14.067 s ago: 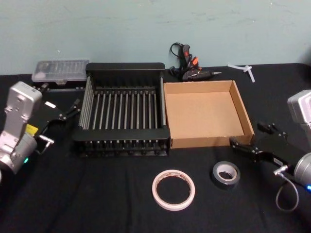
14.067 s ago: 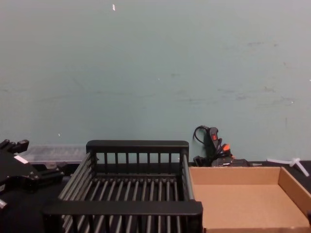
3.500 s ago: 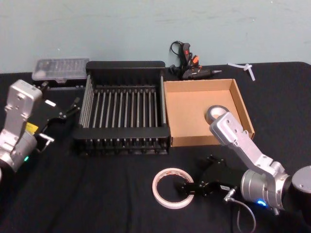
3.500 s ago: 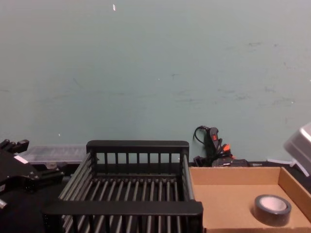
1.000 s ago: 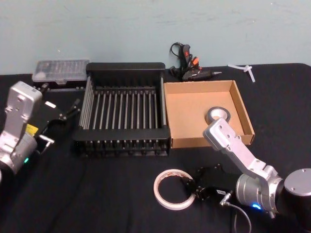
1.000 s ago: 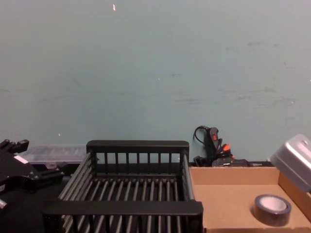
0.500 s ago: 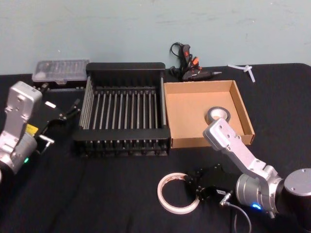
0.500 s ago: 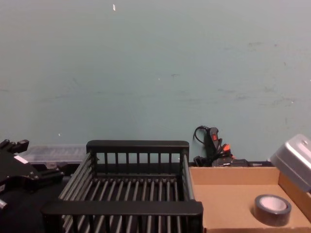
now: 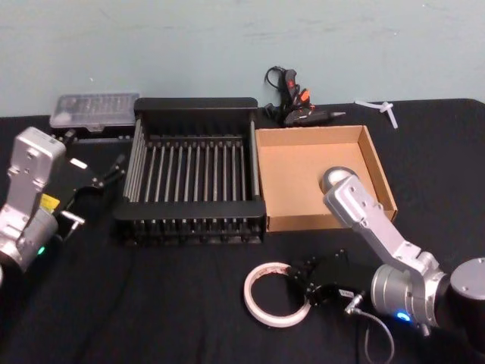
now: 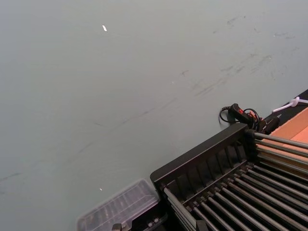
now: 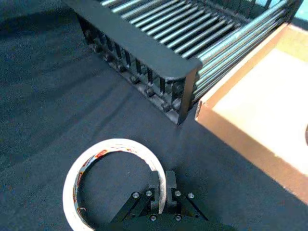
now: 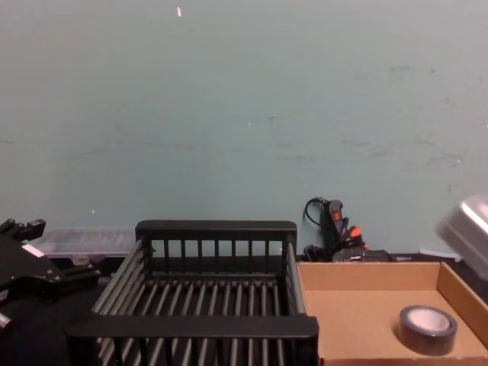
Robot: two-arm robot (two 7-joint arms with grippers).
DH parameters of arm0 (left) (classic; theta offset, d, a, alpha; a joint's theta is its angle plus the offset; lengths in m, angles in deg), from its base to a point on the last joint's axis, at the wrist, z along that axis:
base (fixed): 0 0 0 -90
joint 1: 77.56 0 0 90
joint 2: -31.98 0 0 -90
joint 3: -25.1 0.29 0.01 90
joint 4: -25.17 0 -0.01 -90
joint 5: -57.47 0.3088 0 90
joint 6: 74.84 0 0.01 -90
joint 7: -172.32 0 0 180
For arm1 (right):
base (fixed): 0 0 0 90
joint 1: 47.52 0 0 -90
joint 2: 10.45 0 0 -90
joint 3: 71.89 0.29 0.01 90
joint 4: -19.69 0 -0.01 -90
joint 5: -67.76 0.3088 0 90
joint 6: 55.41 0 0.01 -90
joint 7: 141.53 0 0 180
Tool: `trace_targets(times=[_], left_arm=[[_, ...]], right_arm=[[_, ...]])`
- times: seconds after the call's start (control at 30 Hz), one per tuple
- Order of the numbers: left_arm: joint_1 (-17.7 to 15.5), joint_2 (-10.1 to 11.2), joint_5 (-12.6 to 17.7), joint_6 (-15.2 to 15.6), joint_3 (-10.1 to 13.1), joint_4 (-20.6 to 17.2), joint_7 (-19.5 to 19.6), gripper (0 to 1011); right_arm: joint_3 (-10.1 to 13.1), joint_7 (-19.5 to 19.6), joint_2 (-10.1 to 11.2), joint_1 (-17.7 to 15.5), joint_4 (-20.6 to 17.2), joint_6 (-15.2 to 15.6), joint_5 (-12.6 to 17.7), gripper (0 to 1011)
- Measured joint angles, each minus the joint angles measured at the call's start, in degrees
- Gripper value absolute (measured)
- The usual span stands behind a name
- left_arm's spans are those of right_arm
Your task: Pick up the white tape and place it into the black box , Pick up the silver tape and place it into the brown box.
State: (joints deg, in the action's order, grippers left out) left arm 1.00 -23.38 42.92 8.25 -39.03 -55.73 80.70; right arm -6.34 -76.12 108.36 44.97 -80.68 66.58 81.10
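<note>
one roll is done: we see the silver tape [image 12: 428, 329] lying in the brown box [image 9: 303, 221], and since a second ago the white tape [image 9: 274, 304] has tipped up off the worktop just in front of the black box [image 9: 193, 214]. our right gripper [image 11: 161, 188], arm reaching low in front of the brown box, has its jaws clenched on the ring's wall, so the lift looks begun; the left gripper [image 9: 106, 175] sits parked left of the black box, jaws released.

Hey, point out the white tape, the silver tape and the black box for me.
white tape [image 11: 77, 173]: right wrist view, on the ring's band.
silver tape [image 12: 427, 329]: chest view, on its outer side.
black box [image 9: 195, 103]: head view, on its far rim.
</note>
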Motion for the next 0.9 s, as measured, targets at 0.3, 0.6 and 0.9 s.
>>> trace_targets(times=[0.3,0.6,0.9], left_arm=[[0.0,0.0,0.0,0.0,0.0,0.0,0.0,1001],[0.0,0.0,0.0,0.0,0.0,0.0,0.0,1001],[0.0,0.0,0.0,0.0,0.0,0.0,0.0,1001]], right_arm=[[1.28,0.14,1.25,0.24,-2.6,-1.16,1.1,90],[2.72,0.66,2.16,1.31,-4.96,-2.92,1.97,90],[2.81,0.76,2.07,4.39,-4.78,-4.28,2.59,90]])
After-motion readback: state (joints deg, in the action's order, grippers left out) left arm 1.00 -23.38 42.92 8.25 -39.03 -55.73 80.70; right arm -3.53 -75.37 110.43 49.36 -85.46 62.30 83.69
